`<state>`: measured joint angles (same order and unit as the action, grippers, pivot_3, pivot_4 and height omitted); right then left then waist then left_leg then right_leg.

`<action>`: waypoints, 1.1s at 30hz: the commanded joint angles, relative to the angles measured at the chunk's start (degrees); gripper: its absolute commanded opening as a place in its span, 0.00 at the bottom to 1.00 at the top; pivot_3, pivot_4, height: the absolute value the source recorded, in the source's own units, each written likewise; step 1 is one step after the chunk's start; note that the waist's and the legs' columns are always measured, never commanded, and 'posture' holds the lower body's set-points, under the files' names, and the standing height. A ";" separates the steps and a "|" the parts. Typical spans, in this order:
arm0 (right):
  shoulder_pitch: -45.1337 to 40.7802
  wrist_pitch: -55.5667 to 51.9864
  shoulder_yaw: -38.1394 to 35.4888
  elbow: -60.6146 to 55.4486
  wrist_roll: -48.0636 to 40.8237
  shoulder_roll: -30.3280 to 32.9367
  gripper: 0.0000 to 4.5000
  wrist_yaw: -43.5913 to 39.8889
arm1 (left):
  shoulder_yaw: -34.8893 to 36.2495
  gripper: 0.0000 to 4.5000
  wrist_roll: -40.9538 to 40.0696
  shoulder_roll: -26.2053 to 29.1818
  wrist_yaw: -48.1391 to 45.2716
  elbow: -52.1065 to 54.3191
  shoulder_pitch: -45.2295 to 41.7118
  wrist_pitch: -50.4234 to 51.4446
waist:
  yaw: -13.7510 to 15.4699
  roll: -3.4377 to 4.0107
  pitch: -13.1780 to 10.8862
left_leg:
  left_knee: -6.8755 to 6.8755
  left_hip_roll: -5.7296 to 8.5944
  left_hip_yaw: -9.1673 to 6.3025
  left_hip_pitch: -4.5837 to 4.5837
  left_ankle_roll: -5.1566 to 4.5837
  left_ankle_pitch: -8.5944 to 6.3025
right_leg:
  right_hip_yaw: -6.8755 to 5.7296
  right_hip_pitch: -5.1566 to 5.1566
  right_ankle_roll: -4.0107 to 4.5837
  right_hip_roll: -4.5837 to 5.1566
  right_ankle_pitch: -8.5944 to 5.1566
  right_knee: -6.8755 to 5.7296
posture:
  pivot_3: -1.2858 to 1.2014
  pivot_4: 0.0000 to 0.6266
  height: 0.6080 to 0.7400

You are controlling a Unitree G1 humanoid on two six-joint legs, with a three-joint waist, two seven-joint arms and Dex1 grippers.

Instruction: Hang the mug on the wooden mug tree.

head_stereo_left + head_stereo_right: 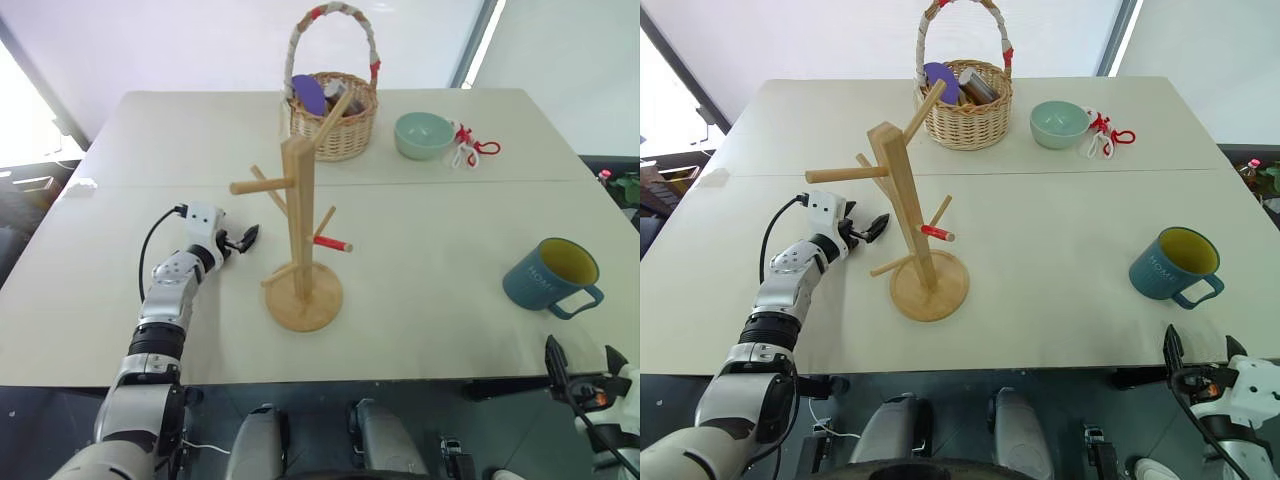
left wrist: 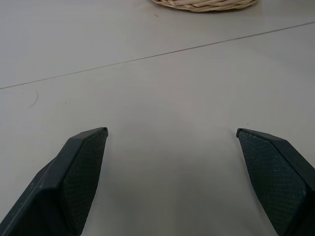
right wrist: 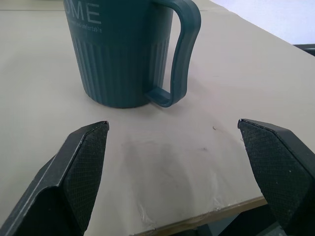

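Observation:
The teal-blue mug (image 1: 550, 275) stands upright near the table's front right edge, yellow-green inside, with its handle (image 3: 181, 54) turned toward the table's edge. My right gripper (image 1: 582, 358) hovers just off that edge, level and pointing at the mug, open and empty; its fingertips (image 3: 88, 147) stop short of the mug (image 3: 123, 54). The wooden mug tree (image 1: 300, 200) stands mid-table on its round base (image 1: 303, 297), with a red-tipped peg (image 1: 333, 243) pointing right. Just left of the tree, my left gripper (image 1: 245, 238) lies low over the table, open with nothing between its fingers (image 2: 83, 167).
A woven basket (image 1: 335, 115) with a tall wrapped handle stands at the back centre. To its right are a pale mint-green bowl (image 1: 423, 135) and a small red-and-white object (image 1: 470, 150). The table's front edge (image 1: 400, 380) runs close by my right gripper.

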<state>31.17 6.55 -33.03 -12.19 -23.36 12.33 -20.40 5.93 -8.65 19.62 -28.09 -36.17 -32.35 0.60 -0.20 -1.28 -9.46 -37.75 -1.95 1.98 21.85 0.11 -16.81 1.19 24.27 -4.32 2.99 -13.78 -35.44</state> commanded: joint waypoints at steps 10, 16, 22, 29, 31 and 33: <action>-1.39 -0.05 0.33 -1.60 0.54 0.45 0.97 1.73 | 0.04 1.00 0.08 0.67 -1.00 1.99 1.11 0.83 | -0.19 0.00 0.00 | 0.00 0.03 0.01 0.01 0.00 0.00 | 0.00 0.00 -0.01 -0.01 0.00 0.00 | 0.52 0.24 1.00; -1.87 -0.86 0.24 -1.47 0.10 0.87 0.97 1.95 | 0.66 1.00 -3.85 3.90 -10.47 8.60 6.80 -0.89 | -0.71 0.02 0.01 | 0.08 -0.01 0.07 -0.06 0.00 0.00 | 0.05 0.01 0.00 -0.03 0.00 0.00 | 0.52 0.24 1.00; -3.33 -1.25 -0.64 -1.09 0.08 1.98 0.97 2.41 | -3.91 1.00 -15.57 11.93 -36.65 29.31 21.82 3.36 | -0.94 0.04 0.02 | 0.48 -0.11 0.33 -0.35 0.00 0.00 | 0.26 0.01 0.06 0.15 -0.03 0.03 | 0.52 0.24 1.00; -6.74 -1.24 -0.41 0.41 1.46 2.53 0.97 4.12 | -8.74 1.00 -22.63 18.51 -47.22 45.64 29.22 13.82 | -0.34 0.21 0.03 | 0.52 -0.01 0.40 -0.32 0.03 0.02 | 0.21 -0.01 0.14 0.64 -0.07 0.08 | 0.52 0.24 1.00; -7.23 -1.26 -0.35 0.82 1.72 2.67 0.97 4.29 | -8.85 1.00 -23.09 18.65 -46.59 47.35 29.54 15.24 | -0.51 0.28 0.06 | 0.53 -0.01 0.43 -0.32 0.02 0.02 | 0.21 -0.02 0.14 0.64 -0.07 0.11 | 0.52 0.24 1.00; -7.65 -1.30 -0.30 1.24 1.72 2.81 0.97 4.25 | -8.69 1.00 -23.40 18.21 -45.61 48.14 29.26 16.02 | -0.57 0.30 0.05 | 0.54 0.00 0.47 -0.31 0.02 0.02 | 0.22 -0.01 0.13 0.61 -0.08 0.12 | 0.52 0.24 1.00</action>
<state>23.74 4.63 -32.28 -10.65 -21.50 14.33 -16.32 -3.28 -30.72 37.94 -74.33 9.89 -2.94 16.04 -0.77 -0.97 -9.41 -37.21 -1.95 2.46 21.55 0.12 -16.78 1.40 24.27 -4.20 3.57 -13.86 -35.31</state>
